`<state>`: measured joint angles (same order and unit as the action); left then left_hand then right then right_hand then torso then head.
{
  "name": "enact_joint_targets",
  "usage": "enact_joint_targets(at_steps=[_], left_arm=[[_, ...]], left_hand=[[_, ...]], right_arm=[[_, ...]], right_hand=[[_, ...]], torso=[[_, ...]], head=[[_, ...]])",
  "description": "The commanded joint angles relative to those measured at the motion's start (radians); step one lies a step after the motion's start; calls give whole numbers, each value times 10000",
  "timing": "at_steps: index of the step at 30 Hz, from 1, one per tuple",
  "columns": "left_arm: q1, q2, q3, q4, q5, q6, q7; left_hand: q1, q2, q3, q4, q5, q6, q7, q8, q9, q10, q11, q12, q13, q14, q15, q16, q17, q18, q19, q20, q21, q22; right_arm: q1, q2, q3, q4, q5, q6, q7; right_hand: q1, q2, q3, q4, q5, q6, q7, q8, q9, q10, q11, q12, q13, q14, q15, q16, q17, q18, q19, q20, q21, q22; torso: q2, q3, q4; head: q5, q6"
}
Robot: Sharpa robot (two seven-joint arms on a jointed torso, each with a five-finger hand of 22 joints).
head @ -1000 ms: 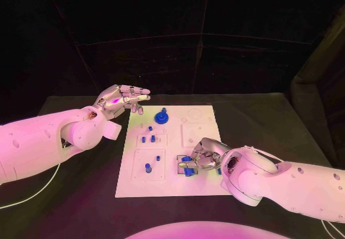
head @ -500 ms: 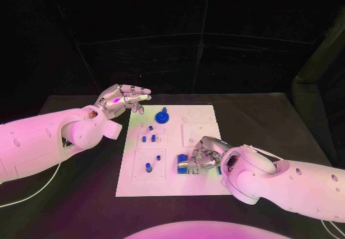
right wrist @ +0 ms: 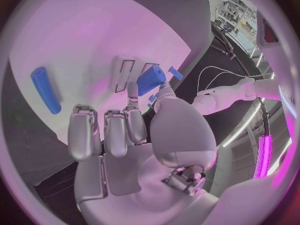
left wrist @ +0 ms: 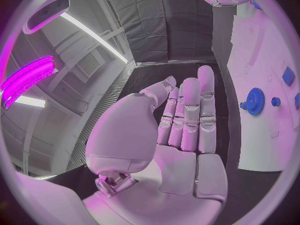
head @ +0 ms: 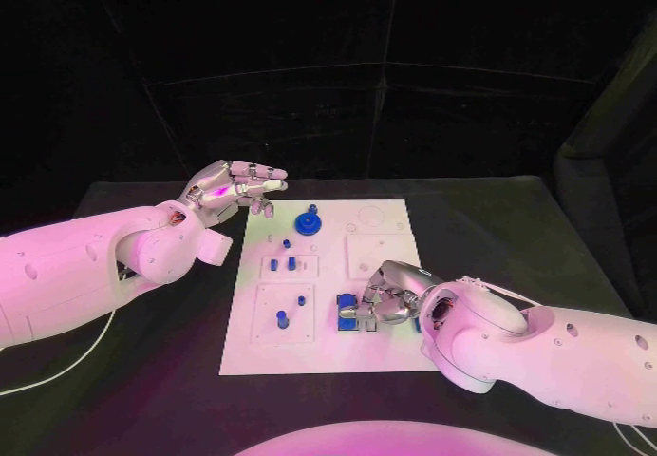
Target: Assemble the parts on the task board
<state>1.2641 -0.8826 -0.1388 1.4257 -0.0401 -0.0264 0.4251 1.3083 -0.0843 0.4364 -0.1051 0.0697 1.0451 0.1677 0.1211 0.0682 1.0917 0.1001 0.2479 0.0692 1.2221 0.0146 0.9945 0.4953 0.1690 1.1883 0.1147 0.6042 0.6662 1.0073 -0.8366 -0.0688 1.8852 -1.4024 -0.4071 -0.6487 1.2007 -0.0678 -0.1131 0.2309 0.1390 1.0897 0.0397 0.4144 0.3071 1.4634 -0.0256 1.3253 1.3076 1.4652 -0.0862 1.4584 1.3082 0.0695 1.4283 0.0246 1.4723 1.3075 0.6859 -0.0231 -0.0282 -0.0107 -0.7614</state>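
Observation:
The white task board lies in the middle of the black table. My right hand hovers low over its near right part and pinches a blue cylinder between thumb and a fingertip, at the rectangular slots. The same cylinder appears in the head view just left of the fingers. Another blue cylinder lies flat on the board beside that hand. A blue gear stands at the far middle of the board. My left hand is raised, part open, fingers close together, off the board's far left corner.
Small blue pegs stand in the left blocks of the board, and more nearer me. The left wrist view shows the gear on the board beyond my left hand. Black table surrounds the board.
My right hand has shifted slightly with the blue cylinder, which now sits lower and more level at the slots. The left hand has barely moved.

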Motion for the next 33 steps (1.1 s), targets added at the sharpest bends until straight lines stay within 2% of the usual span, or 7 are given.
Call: enact_joint_targets(at_steps=[1,7,15,22,28,33], left_arm=[[18,-3,8,13,26,148,10],[18,-2,8,13,26,155,2],[18,-12,8,3,26,156,-10],[18,-14,8,-4,26,159,-10],[18,-21,7,4,26,159,-4],[18,-31,6,5,26,141,10]], left_hand=[[34,-11,-25,-18,6,-27,46,41,-9,-66,16,33,-16,-81,-10,-51,-14,133,15,-34,-35,-8],[34,-11,-25,-18,6,-27,46,41,-9,-66,16,33,-16,-81,-10,-51,-14,133,15,-34,-35,-8],[34,-11,-25,-18,6,-27,46,41,-9,-66,16,33,-16,-81,-10,-51,-14,133,15,-34,-35,-8],[34,-11,-25,-18,6,-27,46,41,-9,-66,16,33,-16,-81,-10,-51,-14,133,15,-34,-35,-8],[34,-11,-25,-18,6,-27,46,41,-9,-66,16,33,-16,-81,-10,-51,-14,133,15,-34,-35,-8],[34,-11,-25,-18,6,-27,46,41,-9,-66,16,33,-16,-81,-10,-51,-14,133,15,-34,-35,-8]], right_arm=[[11,-20,0,12,-179,189,220],[11,8,0,-70,-409,228,89],[12,-24,0,-73,-479,230,197],[12,-185,0,2,-312,-340,794],[22,-725,5,218,383,-889,1697],[166,-1540,8,389,1071,-1001,2461]], right_hand=[[739,94,148,-462,-149,107,-33,102,78,172,-99,80,700,611,-84,44,79,-190,37,-25,12,329],[1057,331,247,-737,-302,149,-83,175,159,215,-139,132,763,613,-116,48,103,-197,56,-60,20,360],[1101,228,151,-908,-314,90,-60,180,199,208,-130,102,761,606,-119,28,73,-201,61,-75,20,373],[786,201,-25,-809,-204,-73,21,118,211,149,-61,-21,693,587,-67,-21,-16,-187,8,-41,-22,296],[773,291,-72,-824,293,-498,198,-207,107,41,84,-231,569,585,46,-40,-34,-177,-28,50,-54,247],[1008,445,-29,-990,746,-1153,499,-880,-167,-123,326,-557,362,557,236,-110,-163,-127,-187,205,-173,1]], torso=[[0,-5,9],[-7,-7,21],[-6,-3,-1],[-4,-3,9],[-1,-5,1],[-19,-15,-44]], head=[[-20,-6],[-40,-9],[-27,-11],[-51,5],[-84,27],[-134,51]])
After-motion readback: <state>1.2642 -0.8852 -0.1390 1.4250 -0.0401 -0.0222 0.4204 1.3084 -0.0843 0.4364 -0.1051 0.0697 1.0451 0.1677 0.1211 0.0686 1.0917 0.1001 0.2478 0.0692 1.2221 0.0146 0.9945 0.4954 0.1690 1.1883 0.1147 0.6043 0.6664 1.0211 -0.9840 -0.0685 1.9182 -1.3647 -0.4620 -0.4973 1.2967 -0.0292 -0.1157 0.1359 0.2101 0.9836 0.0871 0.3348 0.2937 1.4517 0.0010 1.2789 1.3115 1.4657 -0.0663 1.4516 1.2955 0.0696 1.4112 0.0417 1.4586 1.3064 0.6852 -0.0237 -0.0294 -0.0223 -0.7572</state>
